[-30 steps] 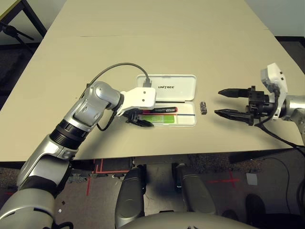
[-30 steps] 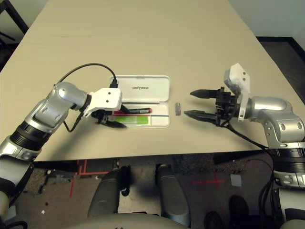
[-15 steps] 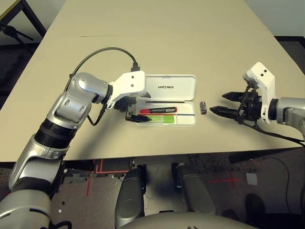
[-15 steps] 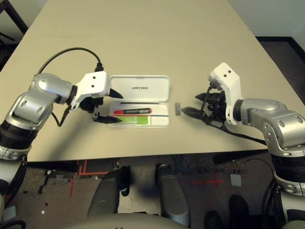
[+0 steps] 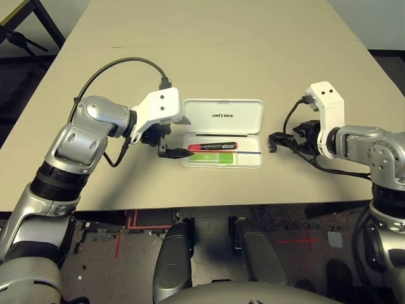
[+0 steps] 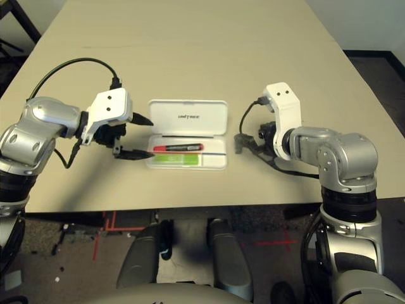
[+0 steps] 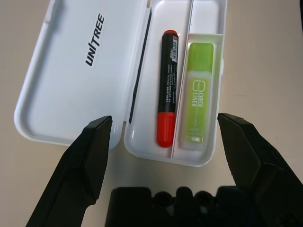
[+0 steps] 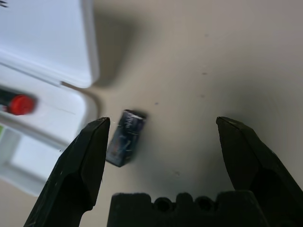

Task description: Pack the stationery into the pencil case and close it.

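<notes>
The pencil case lies open on the table, lid flat behind the tray. In the tray lie the red marker and, beside it in the adjoining compartment, the light-green stick. The grey block sits on the table just beside the case's right end. The left gripper hangs spread wide over the case's left end, holding nothing. The right gripper is likewise fully spread, empty, near the block.
</notes>
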